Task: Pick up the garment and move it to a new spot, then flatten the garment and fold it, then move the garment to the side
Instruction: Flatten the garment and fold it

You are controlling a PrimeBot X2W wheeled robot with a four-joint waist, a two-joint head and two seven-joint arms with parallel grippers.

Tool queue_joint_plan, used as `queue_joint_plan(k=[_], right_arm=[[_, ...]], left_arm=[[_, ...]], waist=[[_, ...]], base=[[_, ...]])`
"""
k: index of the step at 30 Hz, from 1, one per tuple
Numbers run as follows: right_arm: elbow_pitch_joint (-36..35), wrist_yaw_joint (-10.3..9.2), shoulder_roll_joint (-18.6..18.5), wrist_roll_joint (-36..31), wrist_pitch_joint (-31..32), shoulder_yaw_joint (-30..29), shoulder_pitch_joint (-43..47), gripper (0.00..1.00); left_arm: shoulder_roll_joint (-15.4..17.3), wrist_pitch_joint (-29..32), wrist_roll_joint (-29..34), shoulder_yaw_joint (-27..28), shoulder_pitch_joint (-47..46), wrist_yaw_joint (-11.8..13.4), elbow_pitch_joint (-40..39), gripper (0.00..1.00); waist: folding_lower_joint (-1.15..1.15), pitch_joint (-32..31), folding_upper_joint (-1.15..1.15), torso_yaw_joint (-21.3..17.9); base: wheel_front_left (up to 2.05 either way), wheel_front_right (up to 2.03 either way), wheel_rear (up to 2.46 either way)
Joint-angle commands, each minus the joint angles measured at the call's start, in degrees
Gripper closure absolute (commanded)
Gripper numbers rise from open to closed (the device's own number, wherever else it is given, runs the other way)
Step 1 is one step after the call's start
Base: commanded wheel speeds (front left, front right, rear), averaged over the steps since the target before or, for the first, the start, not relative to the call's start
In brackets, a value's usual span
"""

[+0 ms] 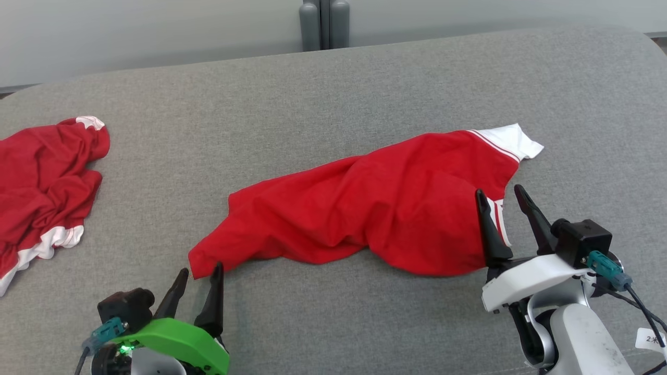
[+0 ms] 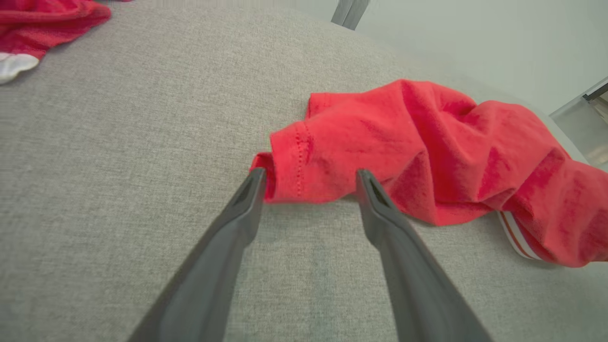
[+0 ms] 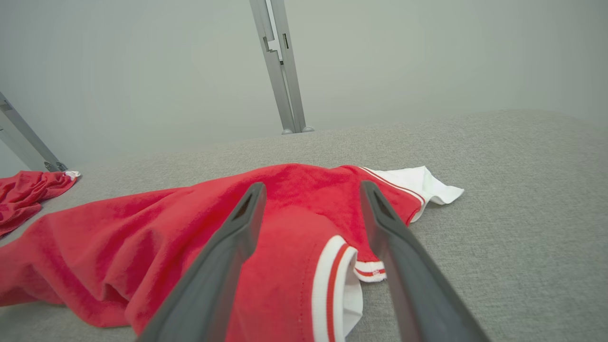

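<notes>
The garment (image 1: pixel 375 208), a red shirt with white striped trim, lies crumpled in a long diagonal heap on the grey fabric surface (image 1: pixel 333 94). My left gripper (image 1: pixel 202 268) is open at the shirt's near-left corner. In the left wrist view the red hem (image 2: pixel 294 166) lies between the tips of the left gripper (image 2: pixel 311 173), and neither finger pinches it. My right gripper (image 1: pixel 498 190) is open over the shirt's right end. In the right wrist view the right gripper (image 3: pixel 312 186) straddles the red cloth (image 3: pixel 142 237) just above the white-and-red ribbed collar (image 3: pixel 332 280).
A second red garment (image 1: pixel 41 177) with white trim lies bunched at the far left edge; it is also seen as a red bundle (image 2: pixel 47 19) in the left wrist view. A grey post (image 1: pixel 324 23) stands behind the surface's far edge. Bare grey fabric lies in front of the shirt and to its right.
</notes>
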Motion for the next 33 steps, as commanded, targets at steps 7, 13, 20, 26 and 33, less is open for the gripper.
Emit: queue_joint_plan(k=[7, 13, 20, 26, 33], right_arm=[[-0.25, -0.06, -0.12, -0.73, 0.71, -1.02, 1.36, 0.0], [-0.38, -0.06, -0.1, -1.35, 1.16, -2.58, 2.4, 0.0], [-0.03, -0.06, -0.1, -2.26, 2.56, -4.11, 3.66, 0.0], [0.46, -0.06, -0.1, -1.81, 6.12, -3.78, 3.78, 0.0], [1.47, -0.06, -0.13, 2.42, 19.46, -8.9, -3.46, 0.0]], left_arm=[[0.64, -11.18, 5.4, 3.31, -2.42, -3.4, 3.48, 0.0], [-1.2, -11.9, 12.44, 7.62, -3.28, -5.0, 3.06, 0.0], [-4.81, -11.88, 20.3, 13.55, -2.18, -8.49, 0.54, 0.0], [-7.74, -11.86, 23.84, 17.33, -0.84, -11.79, 1.63, 0.0], [-9.97, -11.85, 25.95, 19.24, -2.36, -13.86, 2.36, 0.0]], waist=[[0.0, -1.82, 0.0, 1.32], [0.0, -3.72, 0.0, 2.26], [0.0, -5.54, 0.0, 2.64], [0.0, -6.1, 0.0, 2.51], [0.0, -3.36, 0.0, 2.0]], base=[[0.0, 0.0, 0.0], [0.0, 0.0, 0.0], [0.0, 0.0, 0.0], [0.0, 0.0, 0.0], [0.0, 0.0, 0.0]])
